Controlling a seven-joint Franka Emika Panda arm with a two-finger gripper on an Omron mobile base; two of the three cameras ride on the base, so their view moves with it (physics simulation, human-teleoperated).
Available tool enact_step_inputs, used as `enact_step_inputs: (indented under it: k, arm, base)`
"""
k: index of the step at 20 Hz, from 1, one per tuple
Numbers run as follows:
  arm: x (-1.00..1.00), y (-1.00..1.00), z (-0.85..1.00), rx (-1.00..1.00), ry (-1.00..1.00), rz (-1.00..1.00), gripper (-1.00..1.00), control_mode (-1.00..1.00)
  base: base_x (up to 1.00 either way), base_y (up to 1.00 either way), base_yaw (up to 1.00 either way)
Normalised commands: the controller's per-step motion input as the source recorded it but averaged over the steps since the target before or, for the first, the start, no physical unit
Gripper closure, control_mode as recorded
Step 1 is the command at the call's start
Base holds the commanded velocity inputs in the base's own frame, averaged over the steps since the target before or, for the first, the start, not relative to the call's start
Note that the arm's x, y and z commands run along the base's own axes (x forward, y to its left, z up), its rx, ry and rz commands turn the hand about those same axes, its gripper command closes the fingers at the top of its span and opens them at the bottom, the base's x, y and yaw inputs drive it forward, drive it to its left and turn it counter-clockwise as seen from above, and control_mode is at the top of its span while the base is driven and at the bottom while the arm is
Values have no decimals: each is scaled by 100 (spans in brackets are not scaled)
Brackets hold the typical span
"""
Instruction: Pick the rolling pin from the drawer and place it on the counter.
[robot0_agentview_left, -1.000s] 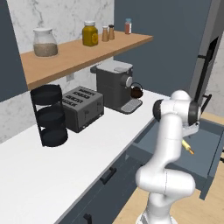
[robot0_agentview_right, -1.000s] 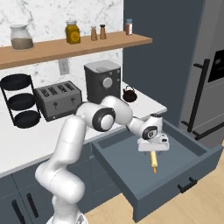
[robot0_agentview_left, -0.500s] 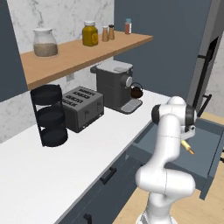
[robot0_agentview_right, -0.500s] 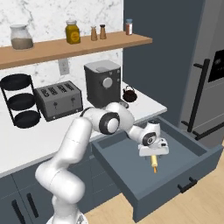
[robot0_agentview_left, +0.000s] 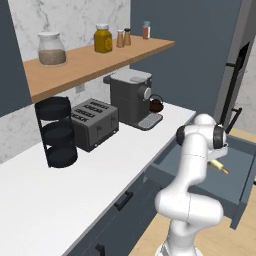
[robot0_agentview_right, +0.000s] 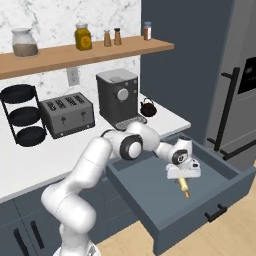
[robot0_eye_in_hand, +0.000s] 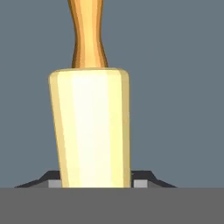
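White marble wall (robot0_agentview_left: 75, 20) behind a wooden shelf (robot0_agentview_left: 95, 62), slate-blue cabinets (robot0_agentview_left: 125, 220) below, a dark tall panel (robot0_agentview_right: 185, 60), light wood floor (robot0_agentview_right: 220, 235).

Base views flank arm, share drawer (robot0_agentview_right: 200, 220); hand view close.

The arm (robot0_agentview_right: 95, 165) is glossy white, built of rounded, tube-like segments. Dark grey discs cap its joints. Its hand (robot0_agentview_right: 183, 170) is a white block.

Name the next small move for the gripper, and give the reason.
Probably lift straight up. The gripper is shut on the rolling pin, which sits between its fingers, low inside the open drawer. The pin must clear the drawer walls before it swings to the counter.
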Motion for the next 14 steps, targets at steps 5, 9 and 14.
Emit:
enact_step_inputs:
  k: [5, 9, 14]
  arm:
    - [-15, -18, 32, 5, -11, 0, 100, -100]
    - [-43, 6, 97, 9, -33, 0, 100, -100]
    - [-49, 85, 96, 1, -42, 0, 100, -100]
  base:
    - [0, 0, 0]
    - [0, 0, 0]
    - [0, 0, 0]
